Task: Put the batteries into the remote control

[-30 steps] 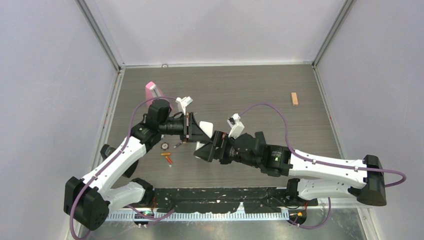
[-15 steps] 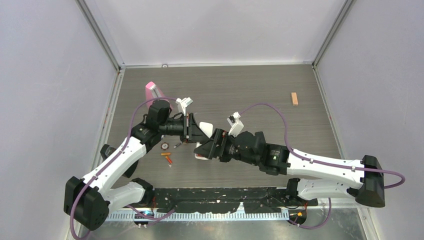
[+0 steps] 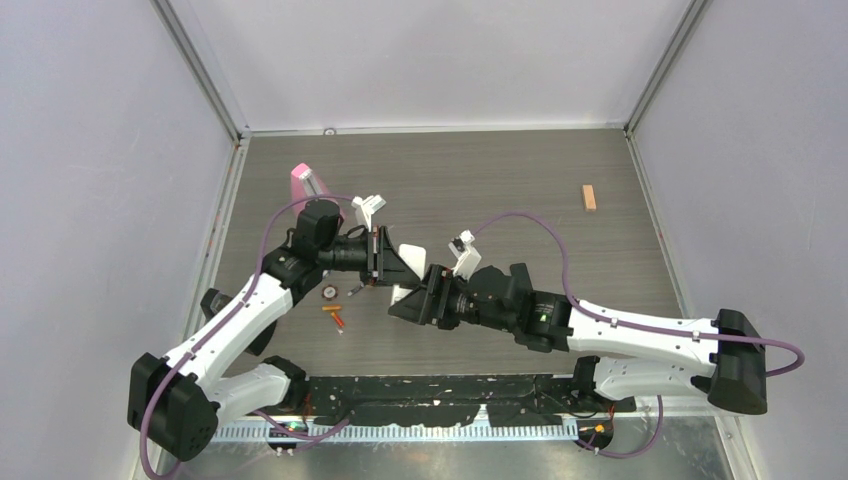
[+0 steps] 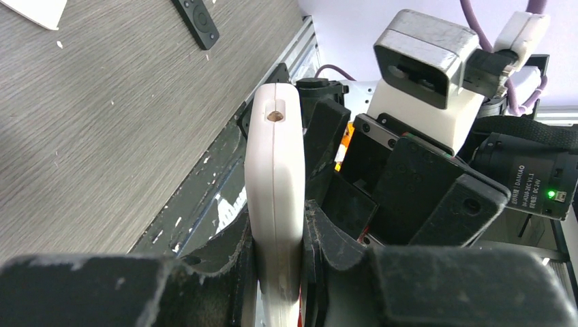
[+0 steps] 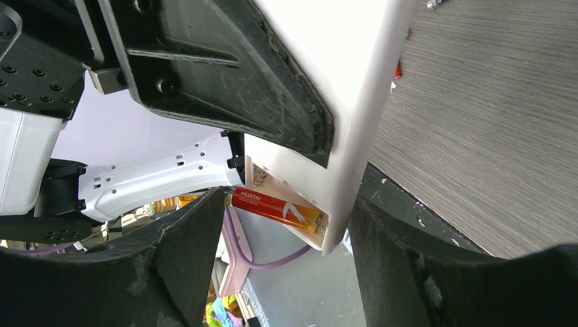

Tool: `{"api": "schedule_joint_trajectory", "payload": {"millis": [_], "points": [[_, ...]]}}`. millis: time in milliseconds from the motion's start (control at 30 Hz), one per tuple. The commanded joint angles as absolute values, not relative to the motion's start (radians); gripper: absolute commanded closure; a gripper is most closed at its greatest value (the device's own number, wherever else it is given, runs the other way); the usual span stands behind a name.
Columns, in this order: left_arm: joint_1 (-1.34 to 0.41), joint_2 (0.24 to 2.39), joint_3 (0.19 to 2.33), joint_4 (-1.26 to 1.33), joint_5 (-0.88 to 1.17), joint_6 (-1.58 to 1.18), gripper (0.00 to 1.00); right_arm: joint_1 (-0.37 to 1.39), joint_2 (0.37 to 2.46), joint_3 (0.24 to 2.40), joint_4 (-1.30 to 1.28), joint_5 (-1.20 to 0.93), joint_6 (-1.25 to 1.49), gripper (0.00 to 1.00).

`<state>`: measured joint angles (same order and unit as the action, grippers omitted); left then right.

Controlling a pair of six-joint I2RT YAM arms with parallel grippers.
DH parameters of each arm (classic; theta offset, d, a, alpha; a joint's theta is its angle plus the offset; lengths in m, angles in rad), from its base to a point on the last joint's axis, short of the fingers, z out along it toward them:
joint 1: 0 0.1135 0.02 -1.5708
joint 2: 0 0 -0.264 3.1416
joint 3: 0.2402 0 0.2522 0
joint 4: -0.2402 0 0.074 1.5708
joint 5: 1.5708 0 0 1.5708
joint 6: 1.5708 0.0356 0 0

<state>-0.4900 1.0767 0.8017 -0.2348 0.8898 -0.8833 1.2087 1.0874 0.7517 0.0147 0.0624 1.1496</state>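
Note:
My left gripper [image 4: 276, 225] is shut on a white remote control [image 4: 275, 163], which it holds edge-on above the table. In the top view the left gripper [image 3: 390, 263] meets the right gripper [image 3: 405, 300] mid-table, with the remote [image 3: 411, 251] between them. The right wrist view shows the remote's open compartment with one orange-red battery [image 5: 276, 206] lying in it. My right gripper [image 5: 283, 208] is open, its fingers standing either side of that end of the remote. Two loose batteries [image 3: 335, 315] lie on the table below the left gripper.
A small round dark disc [image 3: 329, 292] lies by the loose batteries. A pink object [image 3: 303, 180] sits at the back left and a tan wooden block [image 3: 589, 197] at the back right. A black remote [image 4: 198, 20] and a white piece [image 4: 37, 10] lie on the table.
The right gripper has stayed at the lower end of the remote, and its jaws have narrowed around it. The left arm has kept still with the remote.

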Motion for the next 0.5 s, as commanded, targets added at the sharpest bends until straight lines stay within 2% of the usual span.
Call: {"api": "schedule_joint_trajectory", "payload": {"millis": [0,467], "points": [[-0.494,1.050,0.807,-0.189,0.910,-0.887,1.00,1.202,1.091,0.741,0.096,0.031,1.174,0.31],[-0.494,1.039,0.808,-0.189,0.918,-0.894,1.00,1.175,1.107,0.704,0.156,-0.036,1.216,0.48]]}}
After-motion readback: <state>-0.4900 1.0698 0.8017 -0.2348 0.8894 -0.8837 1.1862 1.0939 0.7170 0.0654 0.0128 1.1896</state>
